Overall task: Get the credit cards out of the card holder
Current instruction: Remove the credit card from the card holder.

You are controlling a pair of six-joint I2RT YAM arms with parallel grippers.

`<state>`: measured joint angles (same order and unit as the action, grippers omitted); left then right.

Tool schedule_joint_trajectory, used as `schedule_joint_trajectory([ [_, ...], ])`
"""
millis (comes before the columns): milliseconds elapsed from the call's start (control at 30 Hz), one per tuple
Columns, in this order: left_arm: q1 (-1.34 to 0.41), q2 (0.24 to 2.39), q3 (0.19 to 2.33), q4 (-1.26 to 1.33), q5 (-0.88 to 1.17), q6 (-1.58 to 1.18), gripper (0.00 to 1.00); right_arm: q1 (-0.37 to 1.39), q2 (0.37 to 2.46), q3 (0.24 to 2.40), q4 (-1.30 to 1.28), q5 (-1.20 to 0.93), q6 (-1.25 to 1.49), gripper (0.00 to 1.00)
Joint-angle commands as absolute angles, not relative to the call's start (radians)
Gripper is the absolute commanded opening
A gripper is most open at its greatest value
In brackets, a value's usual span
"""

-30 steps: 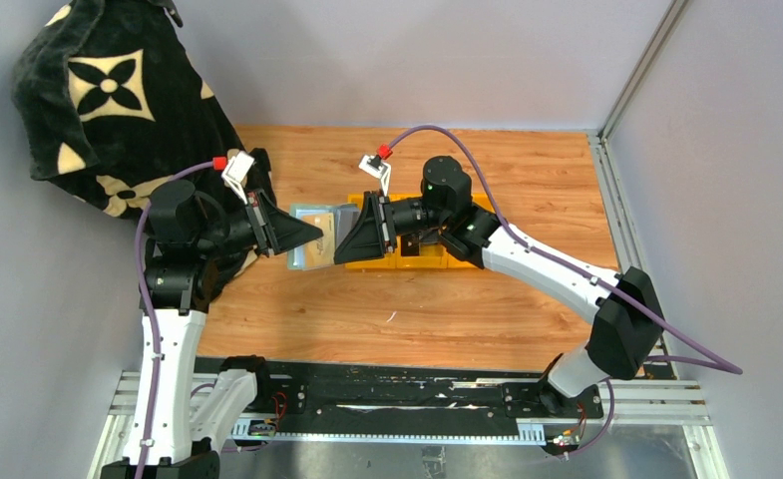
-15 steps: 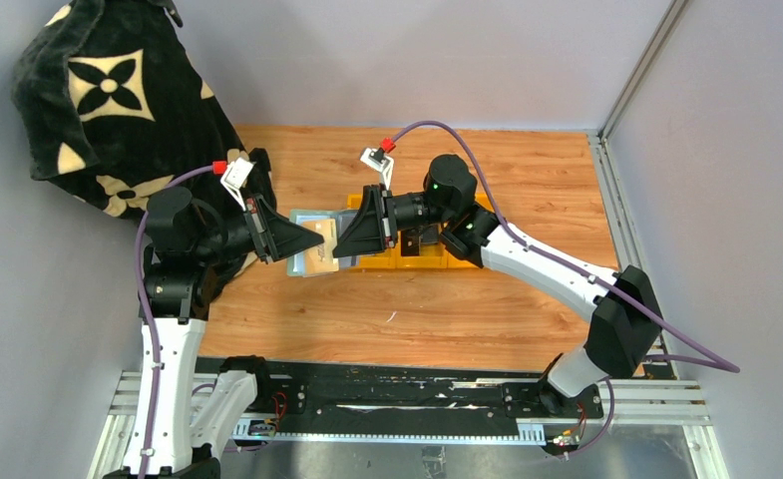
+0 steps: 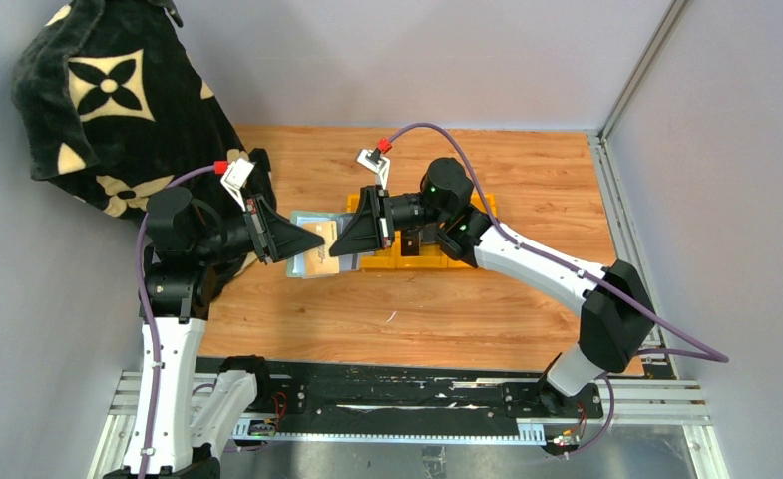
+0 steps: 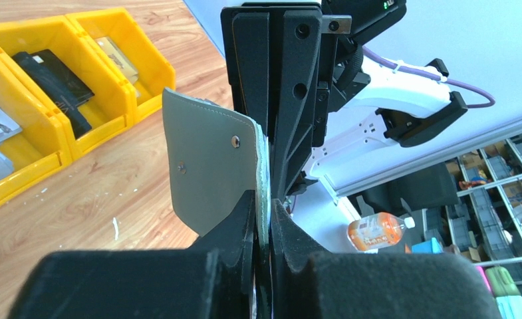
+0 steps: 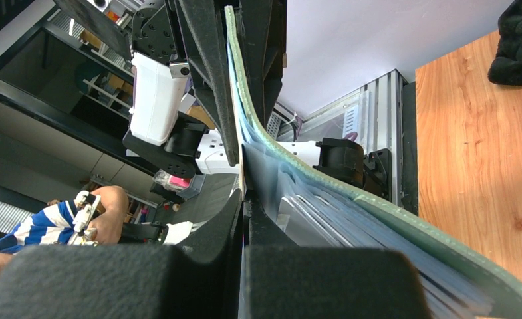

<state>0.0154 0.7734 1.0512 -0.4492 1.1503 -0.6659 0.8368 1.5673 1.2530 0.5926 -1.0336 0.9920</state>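
The holder [image 4: 208, 166] hangs between both arms above the worktop [image 3: 417, 309]. Left fingers [image 4: 235, 222] pinch its soft cover; right fingers [image 5: 217, 222] are closed on a thin edge among slick sleeves [image 5: 324, 212], card or plastic unclear. Stiff, light cards want an edge pinch.

the card holder [image 3: 310, 245] is a small sage grey-green bifold. it is held in the air between the two arms, open and standing on edge. the left gripper [image 4: 263, 199] pinches the lower edge of its cover, and the flap above the fingers curves slightly and shows two small metal studs. inside, clear plastic sleeves [image 5: 341, 222] fan away from the green cover. the credit cards [image 5: 291, 207] show as a gold card and pale grey slabs within those sleeves. the right gripper [image 5: 243, 191] is closed on a thin pale edge among the sleeves; whether that edge is card or sleeve cannot be told.
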Motion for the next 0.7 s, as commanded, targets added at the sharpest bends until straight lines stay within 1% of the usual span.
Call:
schedule_joint_trajectory([
  [0,0.011,0.772,1.042,-0.411,1.227,-0.699,0.13,0.830,1.519,1.203,0.668,-1.049,1.011,0.00],
  [67,0.011,0.771,1.038,-0.399,1.236,-0.708,0.13,0.829,1.508,1.183,0.687,-1.047,1.020,0.00],
  [233,0.011,0.768,1.043,-0.386,1.241,-0.721,0.04,0.827,1.491,1.161,0.701,-1.043,1.026,0.00],
  [367,0.011,0.766,1.044,-0.386,1.237,-0.717,0.00,0.827,1.499,1.157,0.761,-1.044,1.069,0.06],
  [400,0.011,0.765,1.042,-0.386,1.236,-0.716,0.00,0.827,1.504,1.158,0.789,-1.048,1.088,0.11],
  [467,0.011,0.764,1.043,-0.389,1.235,-0.712,0.00,0.827,1.517,1.160,0.843,-1.056,1.129,0.26],
  [500,0.011,0.765,1.042,-0.389,1.234,-0.710,0.00,0.827,1.527,1.162,0.865,-1.055,1.145,0.30],
  [533,0.011,0.765,1.043,-0.389,1.233,-0.710,0.00,0.827,1.532,1.166,0.888,-1.056,1.163,0.32],
  [567,0.011,0.764,1.044,-0.389,1.232,-0.710,0.00,0.827,1.541,1.169,0.911,-1.058,1.184,0.32],
  [600,0.011,0.766,1.045,-0.389,1.232,-0.710,0.00,0.826,1.550,1.172,0.941,-1.058,1.207,0.29],
  [667,0.011,0.768,1.050,-0.389,1.233,-0.712,0.00,0.819,1.567,1.170,1.011,-1.062,1.265,0.14],
])
